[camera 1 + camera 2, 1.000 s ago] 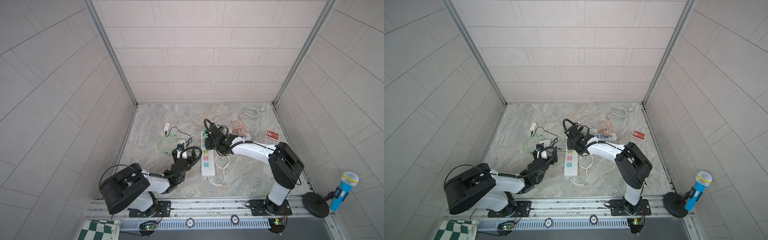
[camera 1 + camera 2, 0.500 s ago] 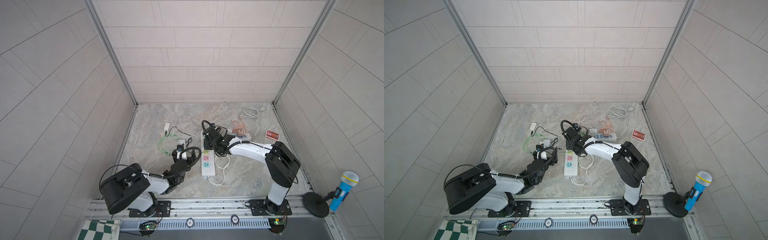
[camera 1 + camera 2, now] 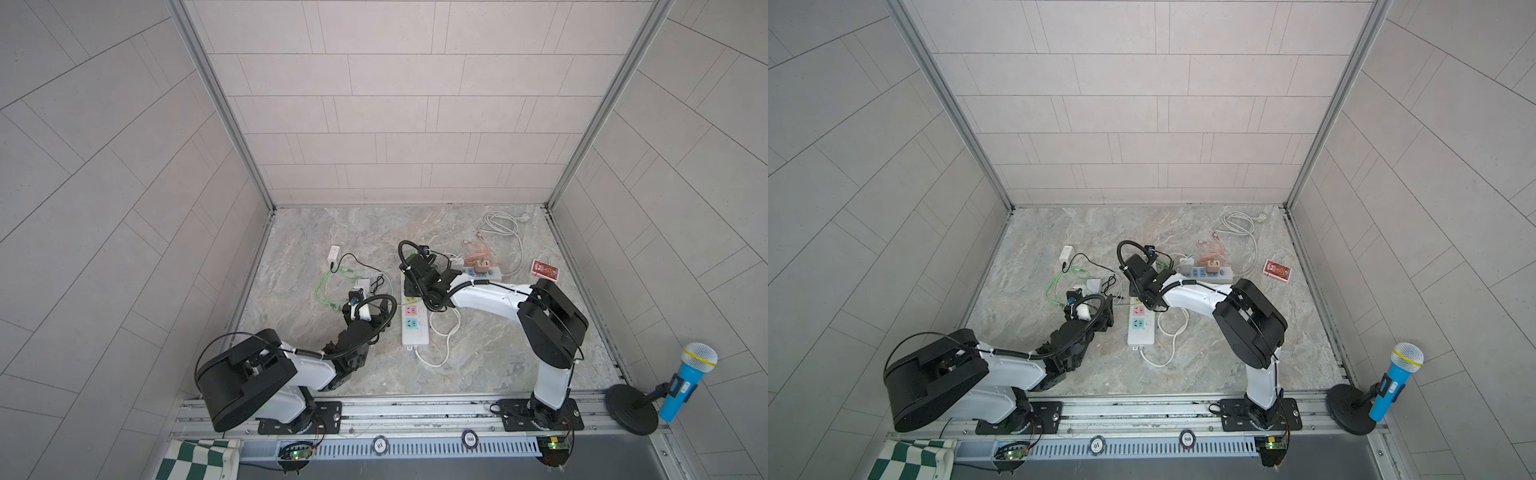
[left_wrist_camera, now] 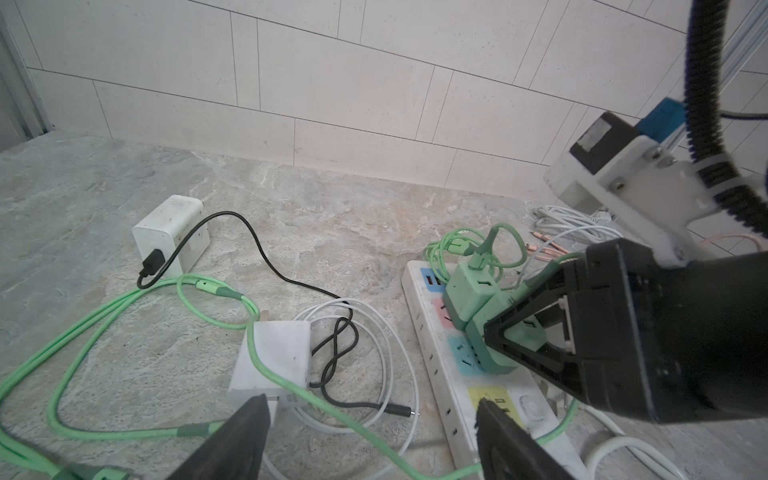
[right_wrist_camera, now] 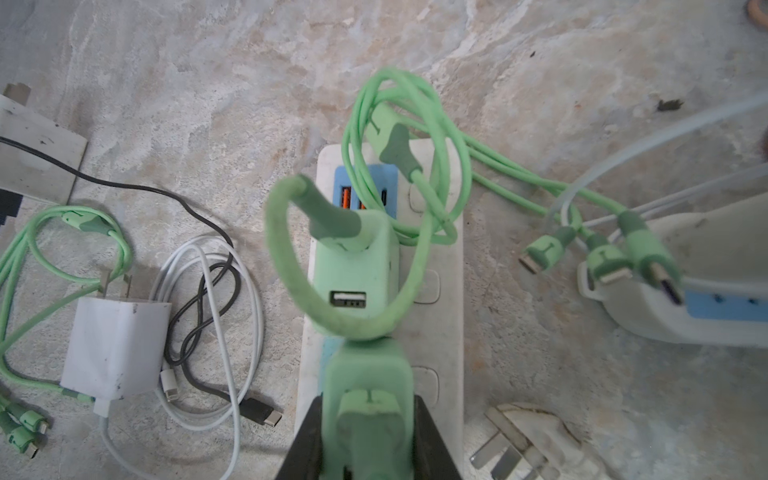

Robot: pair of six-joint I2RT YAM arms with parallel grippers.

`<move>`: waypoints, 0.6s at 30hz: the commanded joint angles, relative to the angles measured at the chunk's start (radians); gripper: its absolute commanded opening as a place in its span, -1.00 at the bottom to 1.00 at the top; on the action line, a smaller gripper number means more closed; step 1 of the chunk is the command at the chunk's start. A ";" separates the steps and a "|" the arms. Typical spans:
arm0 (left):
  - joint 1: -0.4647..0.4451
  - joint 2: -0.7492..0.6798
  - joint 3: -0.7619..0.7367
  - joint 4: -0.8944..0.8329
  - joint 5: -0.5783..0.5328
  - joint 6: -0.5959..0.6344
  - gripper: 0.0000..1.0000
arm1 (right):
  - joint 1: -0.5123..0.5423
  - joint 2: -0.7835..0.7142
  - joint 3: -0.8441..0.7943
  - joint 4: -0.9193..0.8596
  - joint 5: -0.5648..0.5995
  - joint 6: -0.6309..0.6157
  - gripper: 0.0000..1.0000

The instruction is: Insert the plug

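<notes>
The right tool (image 5: pixel 368 419) is clamped on the flanks of the green charger plug (image 5: pixel 365 370). It holds the plug upright, prong side down, on the white power strip (image 5: pixel 440 291), at the blue-marked socket just beside a second green charger (image 5: pixel 353 266) already seated there. Gripping the sides probably leaves the plug free to be pressed straight down. Whether the prongs are fully home cannot be told. The left tool (image 4: pixel 370 401) has its jaws apart and empty, low beside the strip, likely placed to steady it. Little writing is legible: two poker chips (image 3: pixel 380 444) on the front rail read "10" and "500", and the chargers' print is too faint to read.
</notes>
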 commanded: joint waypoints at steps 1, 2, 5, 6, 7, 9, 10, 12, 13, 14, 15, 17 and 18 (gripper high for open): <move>0.004 -0.016 -0.016 0.036 -0.004 -0.030 0.65 | 0.010 0.050 0.022 -0.077 0.043 0.034 -0.99; 0.004 -0.018 -0.017 0.036 -0.006 -0.029 0.65 | 0.014 0.063 0.034 -0.094 0.044 0.035 -0.99; 0.004 -0.029 -0.025 0.038 -0.011 -0.042 0.65 | 0.021 0.119 0.097 -0.161 0.047 0.028 -1.00; 0.004 -0.034 -0.027 0.037 -0.012 -0.045 0.66 | 0.022 0.141 0.119 -0.185 0.050 0.026 -1.00; 0.004 -0.042 -0.030 0.035 -0.013 -0.047 0.65 | 0.022 0.158 0.137 -0.206 0.051 0.024 -1.00; 0.004 -0.061 -0.035 0.024 -0.025 -0.053 0.63 | 0.025 0.179 0.142 -0.216 0.051 0.029 -1.00; 0.004 -0.077 -0.035 0.003 -0.042 -0.061 0.63 | 0.025 0.185 0.136 -0.211 0.046 0.035 -1.00; 0.003 -0.119 -0.029 -0.066 -0.080 -0.070 0.65 | 0.025 0.196 0.123 -0.200 0.047 0.042 -1.00; 0.004 -0.152 -0.020 -0.124 -0.101 -0.076 0.68 | 0.024 0.205 0.127 -0.201 0.042 0.041 -1.00; 0.003 -0.186 -0.013 -0.188 -0.123 -0.094 0.71 | 0.022 0.216 0.135 -0.202 0.036 0.038 -1.00; 0.006 -0.231 -0.003 -0.269 -0.147 -0.118 0.74 | 0.022 0.230 0.153 -0.211 0.027 0.032 -1.00; 0.007 -0.323 0.011 -0.409 -0.188 -0.145 0.85 | 0.018 0.258 0.190 -0.232 0.013 0.018 -1.00; 0.009 -0.379 0.016 -0.471 -0.202 -0.148 0.88 | 0.016 0.269 0.203 -0.236 0.004 0.014 -1.00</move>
